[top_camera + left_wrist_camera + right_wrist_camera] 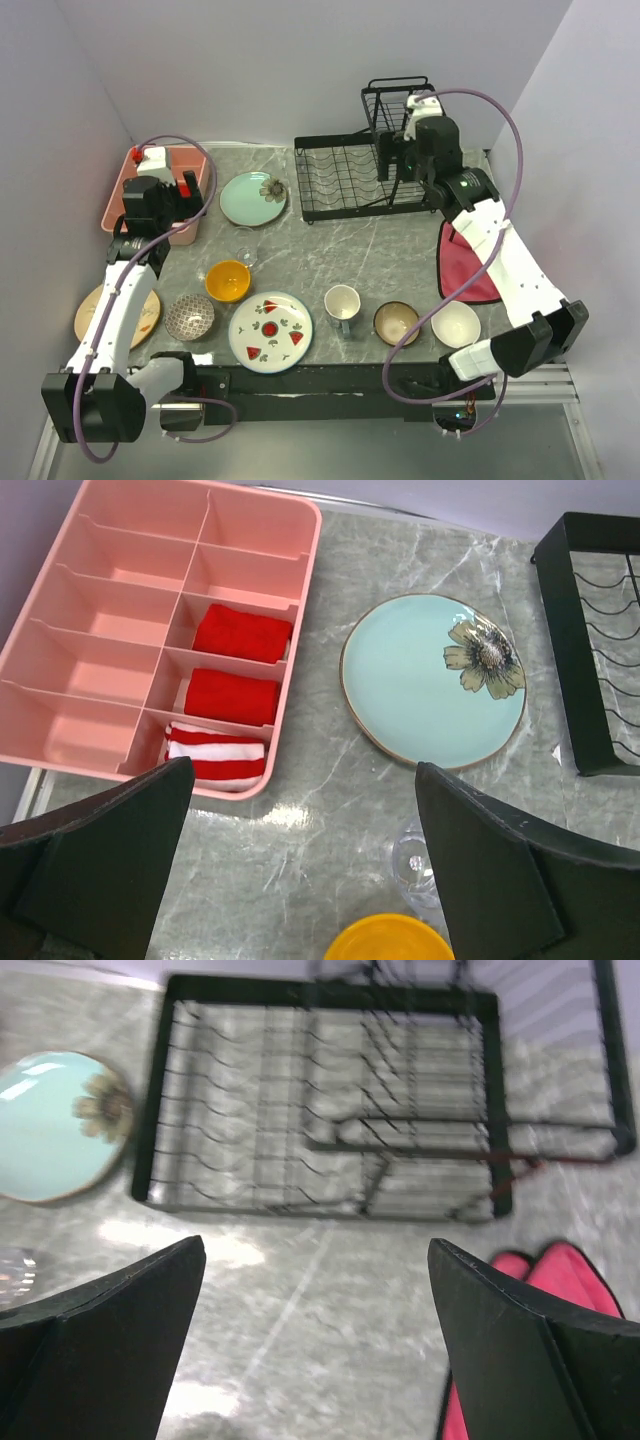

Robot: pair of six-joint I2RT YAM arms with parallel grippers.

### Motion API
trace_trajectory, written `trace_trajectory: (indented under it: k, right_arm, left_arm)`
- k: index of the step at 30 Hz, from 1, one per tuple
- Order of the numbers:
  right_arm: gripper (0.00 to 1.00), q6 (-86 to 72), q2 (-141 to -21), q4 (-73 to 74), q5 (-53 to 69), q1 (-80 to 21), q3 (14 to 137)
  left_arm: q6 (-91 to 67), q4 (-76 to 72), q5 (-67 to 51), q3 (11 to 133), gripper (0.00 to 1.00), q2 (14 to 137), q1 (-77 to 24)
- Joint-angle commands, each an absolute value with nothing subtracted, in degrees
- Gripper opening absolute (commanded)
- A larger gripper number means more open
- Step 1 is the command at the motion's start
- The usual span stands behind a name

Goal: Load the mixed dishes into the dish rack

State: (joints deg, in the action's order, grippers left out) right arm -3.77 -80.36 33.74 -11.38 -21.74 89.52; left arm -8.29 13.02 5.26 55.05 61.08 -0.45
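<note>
**Left gripper** (303, 772): jaws spread wide, nothing between them. It hovers over the grey marbled tabletop (390, 250), just beside the pink plastic compartment tray (60, 660).

**Right gripper** (316, 1247): likewise wide and empty, close by the black wire dish rack (330, 1100).

**Rack:** it sits at the far middle of the table. No dish is visible in its slotted lower tray. The upper basket is partly hidden behind the right arm.

**Dishes:** all are on the table.
- The round mint-green ceramic plate with a flower print (432, 680) lies just left of the rack.
- The small clear glass (413, 860) and the orange bowl (385, 938) are nearer the arms.
- The rest lie along the near edge.

**Judgement:**
- The mint plate lies nearest the left gripper, so it is the likely first pick.
- It looks glazed, so I expect it to be stiff, fairly heavy, slick, and apt to chip if dropped.
- It lies flat on the stone, so only the raised rim offers purchase. Pinch across the lip at the near edge, with one finger slid under.
- It would then need tipping upright for a slot.
- The glass is probably light and brittle, so take it by its wall, gently.
</note>
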Motion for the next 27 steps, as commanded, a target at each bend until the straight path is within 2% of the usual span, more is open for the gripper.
trace_trajectory:
  k: [1, 8, 12, 20, 23, 24, 27]
  right_arm:
    - [1.0, -1.8, -84.0, 30.9, -9.8, -25.5, 98.0]
    - [1.0, 8.6, -93.3, 31.5, -8.0, -33.0, 106.9]
    - [0.91, 8.5, -101.9, 34.5, -6.4, -36.1, 114.0]
    - [0.87, 5.5, -111.0, 34.5, -5.4, -38.7, 114.3]
    - [0.82, 5.7, -116.0, 35.5, -4.7, -38.6, 116.9]
    - [0.78, 5.6, -117.7, 37.0, -4.3, -38.6, 120.0]
    - [0.75, 5.1, -124.4, 39.2, -3.5, -38.5, 127.0]
  left_arm:
    - [-9.3, 12.7, 4.2, 54.4, 1.0, 58.4, -0.2]
    - [-10.4, 19.2, 6.9, 54.8, 1.0, 55.1, 1.8]
    - [-9.6, 21.7, 6.9, 54.1, 0.99, 52.8, 2.8]
    - [-11.2, 25.4, 5.0, 53.4, 1.0, 47.6, 7.9]
    - [-12.2, 27.9, 3.3, 53.2, 1.0, 46.2, 10.0]
    - [-12.4, 29.0, 3.3, 52.7, 1.0, 45.6, 10.4]
    - [-12.8, 30.1, 2.8, 51.1, 0.99, 44.9, 11.6]
